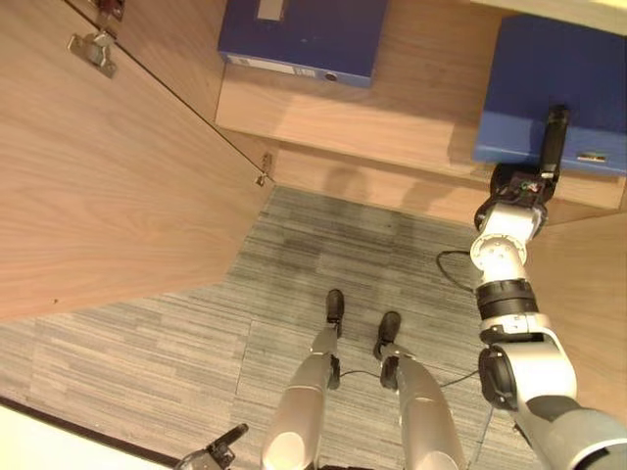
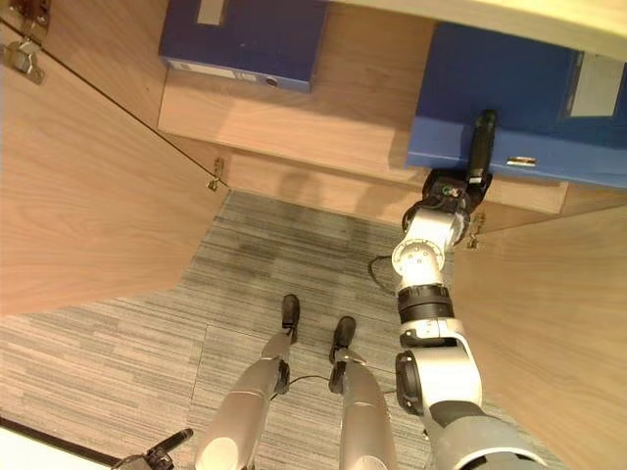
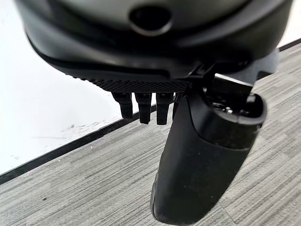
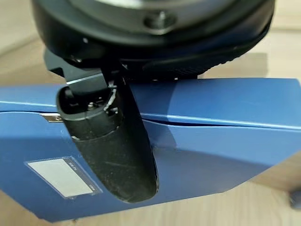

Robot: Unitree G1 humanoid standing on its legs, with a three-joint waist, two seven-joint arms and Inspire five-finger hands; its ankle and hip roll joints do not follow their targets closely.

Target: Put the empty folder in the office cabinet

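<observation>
- Here, the right hand (image 1: 551,147) reaches to the upper right of the frame, thumb lying on top of the blue folder (image 1: 558,88), which rests on the cabinet shelf (image 1: 411,108); whether the fingers beneath grip it I cannot tell.
- A second folder (image 1: 304,37) lies at upper centre.
- The left hand (image 3: 202,155) hangs over the grey carpet (image 1: 176,352), fingers relaxed, empty.
- An open cabinet door (image 1: 108,166) fills the upper left.

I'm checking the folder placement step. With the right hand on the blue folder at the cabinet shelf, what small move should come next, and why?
Probably push the blue folder a little deeper onto the shelf: its near edge sits just behind the shelf lip, and the right hand rests against it.
</observation>
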